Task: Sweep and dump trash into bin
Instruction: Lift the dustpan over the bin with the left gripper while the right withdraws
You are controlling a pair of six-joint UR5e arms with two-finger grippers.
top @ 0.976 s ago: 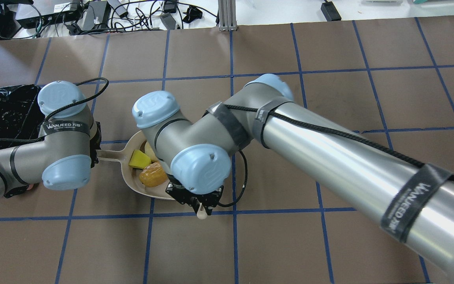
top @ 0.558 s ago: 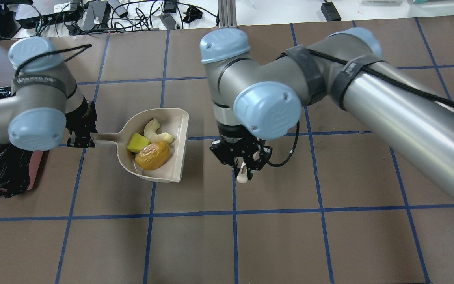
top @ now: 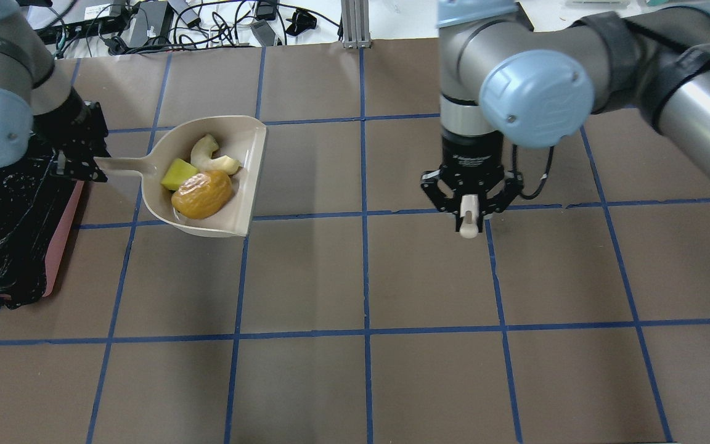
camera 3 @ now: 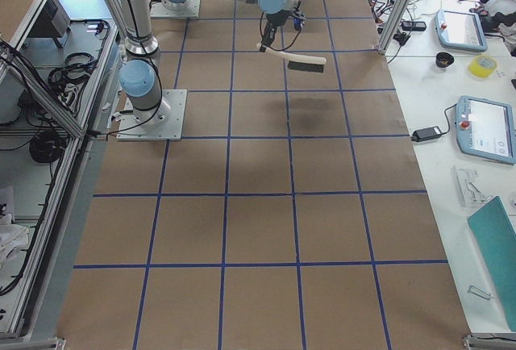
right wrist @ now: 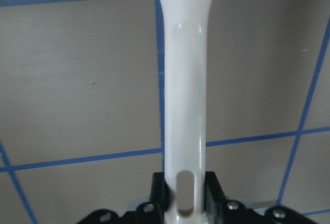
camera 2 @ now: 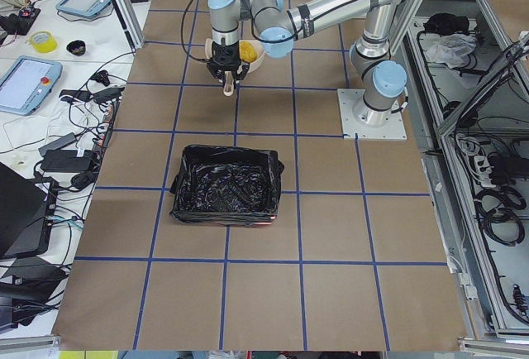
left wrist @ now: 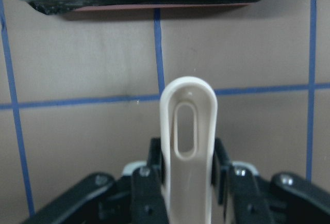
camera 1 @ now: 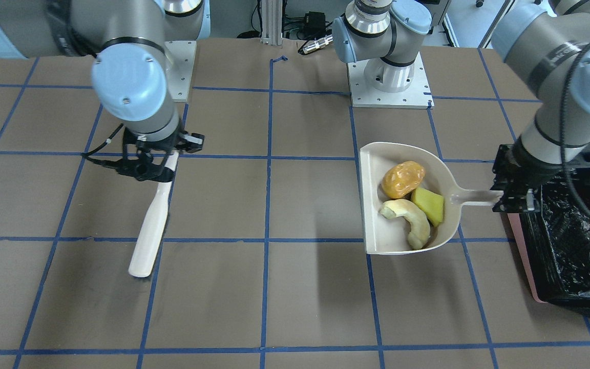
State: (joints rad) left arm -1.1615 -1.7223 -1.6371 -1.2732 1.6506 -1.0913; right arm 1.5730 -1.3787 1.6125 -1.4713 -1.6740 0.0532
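The beige dustpan is held level by its handle, with my left gripper shut on it. All the trash lies in the pan: a golden-brown lump, a pale crescent slice and a yellow-green wedge. The bin, a pink tub lined with a black bag, stands just left of that gripper, also seen as the bin in the front view. My right gripper is shut on the white brush handle, far right of the pan; the brush hangs over the table.
The brown table carries a grid of blue tape lines. Cables and electronics lie beyond its far edge. Both arm bases are bolted at the robot's side. A side bench holds tablets.
The left arm has carried the dustpan with the trash away from the robot and toward the bin. The right arm has swung the brush off the pan, far to the right.
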